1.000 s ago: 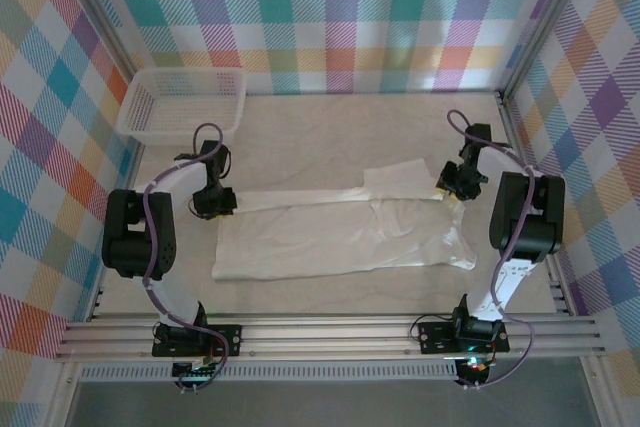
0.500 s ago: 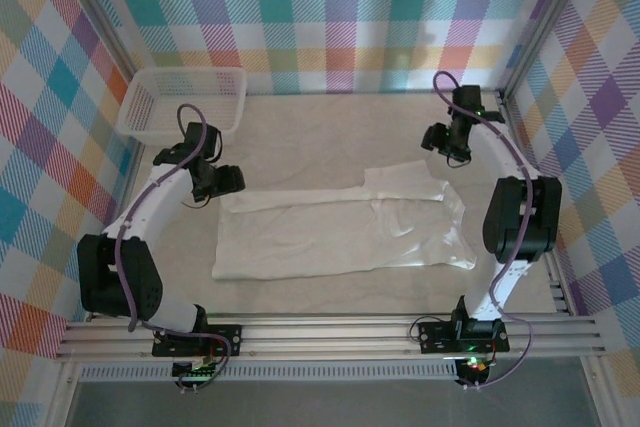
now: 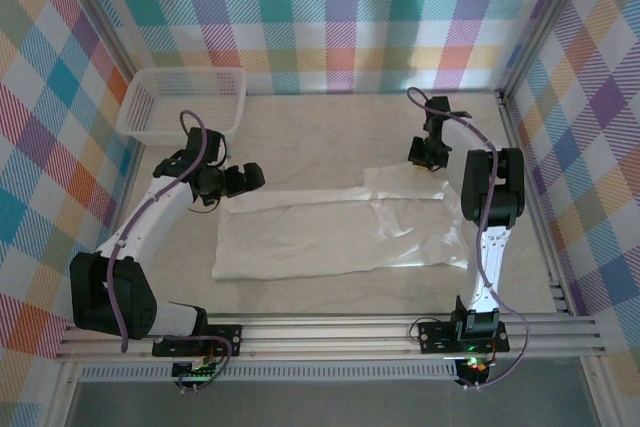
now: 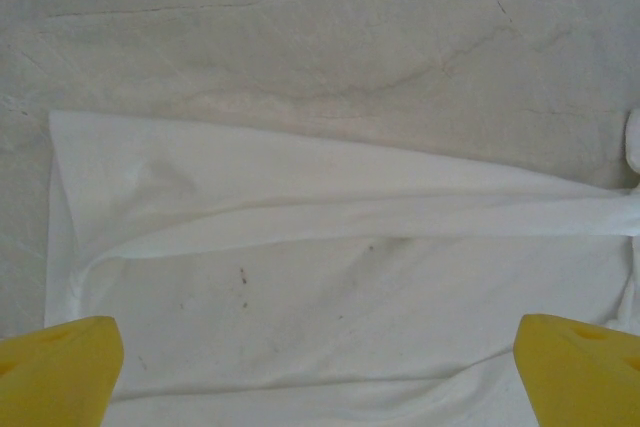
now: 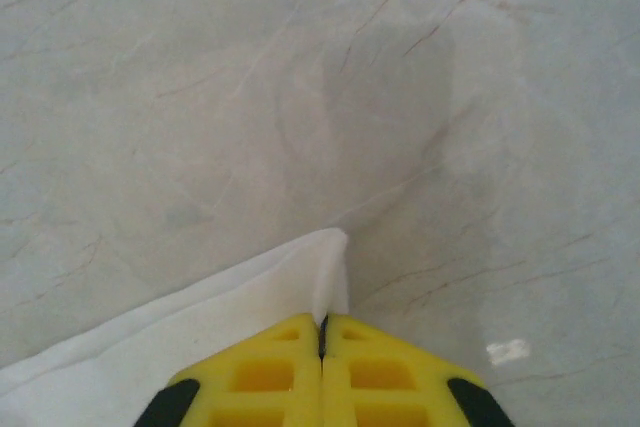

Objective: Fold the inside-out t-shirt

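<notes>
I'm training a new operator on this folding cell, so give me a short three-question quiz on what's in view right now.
1. True or false: the left claw stands open over the t-shirt.
2. Where is the basket? A: far-left corner. B: near-right corner. C: on the t-shirt.
3. Fill in: the right claw is ___ on the t-shirt's corner.
Key: 1 true; 2 A; 3 shut.

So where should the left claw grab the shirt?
Probably the far left corner of the shirt. It lies flat, so only its edges give a lip to pinch, and that corner has folded layers. The open left gripper should come down from the left, with one finger on the bare table.
</notes>
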